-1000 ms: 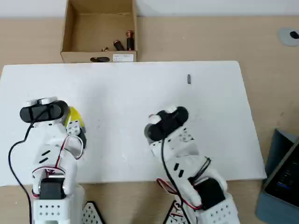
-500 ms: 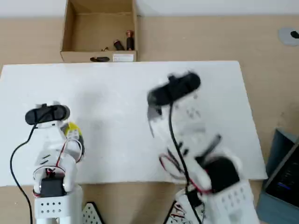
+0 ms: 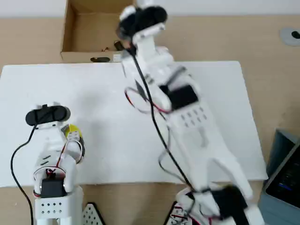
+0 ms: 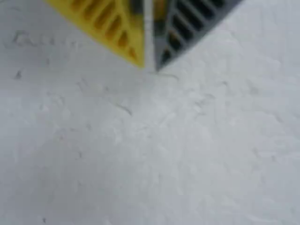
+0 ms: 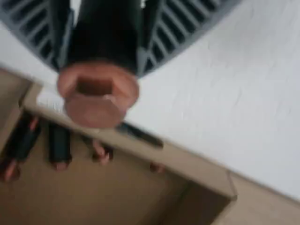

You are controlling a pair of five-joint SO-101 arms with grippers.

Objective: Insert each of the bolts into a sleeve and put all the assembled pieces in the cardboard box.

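Observation:
My right gripper (image 5: pixel 105 61) is shut on an assembled piece (image 5: pixel 98 91), a black sleeve with a copper bolt head sticking out. It hangs above the near right corner of the cardboard box (image 5: pixel 197 171). Several assembled pieces (image 5: pixel 58 150) lie on the box floor below. In the high view the right arm (image 3: pixel 154 56) stretches across the white mat to the cardboard box (image 3: pixel 65 33), where assembled pieces (image 3: pixel 118 45) show beside it. My left gripper (image 4: pixel 149 65) is shut with nothing in it, its yellow and grey tips just above the mat near the front left (image 3: pixel 74 135).
The white mat (image 3: pixel 220 108) covers most of the wooden table (image 3: pixel 211 37). A blue-grey device (image 3: pixel 283 178) stands at the right edge. A grey round fitting (image 3: pixel 290 35) sits at the far right.
The right arm has swung from the front middle of the mat out to the cardboard box. The left arm shifted slightly and then stayed still.

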